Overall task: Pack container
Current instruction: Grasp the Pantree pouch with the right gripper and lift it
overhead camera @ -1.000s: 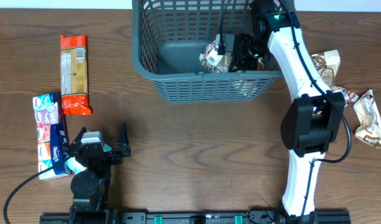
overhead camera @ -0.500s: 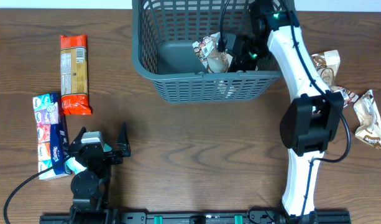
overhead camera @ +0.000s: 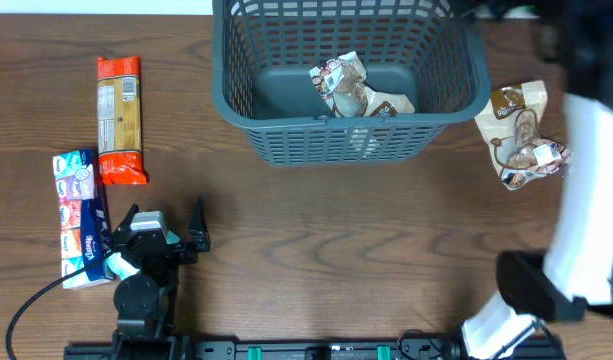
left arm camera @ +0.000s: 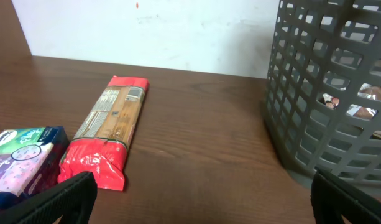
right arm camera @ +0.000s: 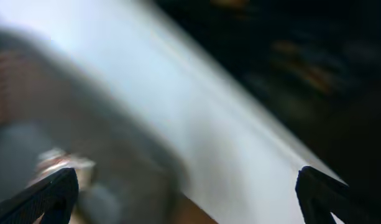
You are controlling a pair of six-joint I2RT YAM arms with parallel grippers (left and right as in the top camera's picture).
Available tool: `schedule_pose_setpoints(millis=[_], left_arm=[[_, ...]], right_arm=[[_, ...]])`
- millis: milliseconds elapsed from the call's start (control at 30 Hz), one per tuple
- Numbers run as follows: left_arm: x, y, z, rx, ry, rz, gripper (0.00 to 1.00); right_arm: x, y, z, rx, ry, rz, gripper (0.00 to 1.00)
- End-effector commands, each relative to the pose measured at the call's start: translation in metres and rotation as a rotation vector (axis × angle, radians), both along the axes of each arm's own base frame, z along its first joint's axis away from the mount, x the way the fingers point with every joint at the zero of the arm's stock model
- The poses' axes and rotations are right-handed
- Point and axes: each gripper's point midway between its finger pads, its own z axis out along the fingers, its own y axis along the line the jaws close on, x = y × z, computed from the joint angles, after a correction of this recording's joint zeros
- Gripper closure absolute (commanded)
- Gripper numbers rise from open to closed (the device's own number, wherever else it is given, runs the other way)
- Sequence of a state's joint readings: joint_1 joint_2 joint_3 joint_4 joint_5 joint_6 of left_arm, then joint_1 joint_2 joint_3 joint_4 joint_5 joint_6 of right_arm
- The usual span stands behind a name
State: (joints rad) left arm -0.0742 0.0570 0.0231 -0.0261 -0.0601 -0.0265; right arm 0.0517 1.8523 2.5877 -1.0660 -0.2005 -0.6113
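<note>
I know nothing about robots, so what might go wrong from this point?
1. The right arm shows blurred, probably moving fast, high above the loose bags; on coming down it might knock them askew and make them harder to grasp.
2. The packets in the basket are heaped against its front wall, so later ones may pile up unevenly.

A dark brown wood-grain table (overhead camera: 336, 230) carries everything. The large dark grey-blue rectangular plastic basket (overhead camera: 336, 140) with lattice sides stands at its far edge. Well to the basket's left lies a long red-ended clear packet (overhead camera: 120, 120), with a blue-and-white pack of tissues (overhead camera: 78, 215) just beside its near end. Right of the basket lie crumpled brown-and-white snack packets (overhead camera: 518, 135).
</note>
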Motion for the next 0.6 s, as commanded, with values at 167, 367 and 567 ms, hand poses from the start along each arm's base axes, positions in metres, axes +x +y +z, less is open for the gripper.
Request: schedule_pose_setpoints(millis=[167, 367, 567], left_arm=[[-0.002, 0.005, -0.018, 0.003, 0.056, 0.028, 0.01], [-0.002, 0.005, -0.018, 0.003, 0.056, 0.028, 0.01], [-0.002, 0.005, -0.018, 0.003, 0.056, 0.028, 0.01]], right_arm=[[-0.011, -0.191, -0.076, 0.237, 0.256, -0.763, 0.04], [-0.019, -0.253, -0.178, 0.164, 0.585, -0.873, 0.02], [-0.012, -0.266, -0.296, 0.052, 0.935, -0.785, 0.01]])
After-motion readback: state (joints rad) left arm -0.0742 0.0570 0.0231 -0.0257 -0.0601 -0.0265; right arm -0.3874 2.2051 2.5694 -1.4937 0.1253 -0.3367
